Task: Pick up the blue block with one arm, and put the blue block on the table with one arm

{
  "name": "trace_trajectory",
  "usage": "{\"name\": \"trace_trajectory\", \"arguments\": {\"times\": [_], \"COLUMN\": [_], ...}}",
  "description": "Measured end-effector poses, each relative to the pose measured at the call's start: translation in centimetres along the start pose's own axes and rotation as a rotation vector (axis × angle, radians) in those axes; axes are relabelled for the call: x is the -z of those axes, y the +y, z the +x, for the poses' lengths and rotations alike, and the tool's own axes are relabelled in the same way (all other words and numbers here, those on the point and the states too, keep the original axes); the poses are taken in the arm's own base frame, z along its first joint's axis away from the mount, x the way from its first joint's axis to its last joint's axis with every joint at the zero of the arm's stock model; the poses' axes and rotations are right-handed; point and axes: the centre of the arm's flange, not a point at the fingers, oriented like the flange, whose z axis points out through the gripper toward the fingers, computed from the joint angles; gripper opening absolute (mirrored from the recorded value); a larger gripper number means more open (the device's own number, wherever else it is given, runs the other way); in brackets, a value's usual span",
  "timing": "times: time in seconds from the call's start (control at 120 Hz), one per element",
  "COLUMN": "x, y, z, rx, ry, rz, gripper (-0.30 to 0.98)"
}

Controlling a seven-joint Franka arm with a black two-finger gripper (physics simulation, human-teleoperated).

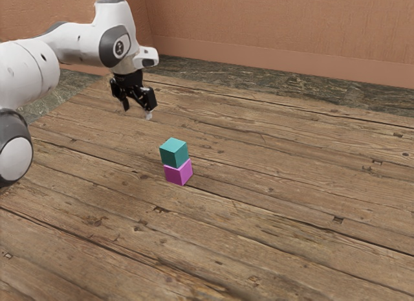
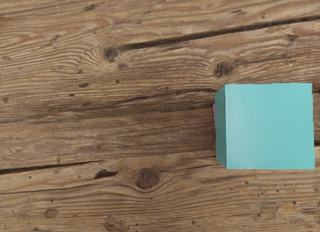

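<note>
And here's the tool [image 1: 137, 112], up in the air with its two fingers spread, a gap showing between the tips. The blue block [image 1: 174, 153] sits lower, toward the exterior view's right of the tool and well apart from it, perched upright on the pink block [image 1: 179, 172], which rests on the wooden worktop [image 1: 291, 184]. Over to the wrist view: it's looking down on the blue block's broad top face and one narrow side, and there's a sliver of pink peeking out beside it!

Blue-green block [image 1: 173, 153] atop magenta block [image 1: 178, 173], gripper [image 1: 137, 112] raised, spread
</note>
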Motion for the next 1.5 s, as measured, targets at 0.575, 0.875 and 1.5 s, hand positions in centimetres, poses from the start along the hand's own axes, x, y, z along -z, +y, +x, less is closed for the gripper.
{"name": "trace_trajectory", "arguments": {"times": [0.575, 0.875, 1.5], "x": [-9.6, -11.4, -15.3], "y": [5.3, 5.8, 6.3], "z": [3.5, 3.8, 3.6], "rx": [-0.09, -0.108, -0.128], "ry": [0.07, 0.077, 0.029], "rz": [-0.108, -0.112, -0.114], "gripper": [0.66, 0.66, 0.66]}}
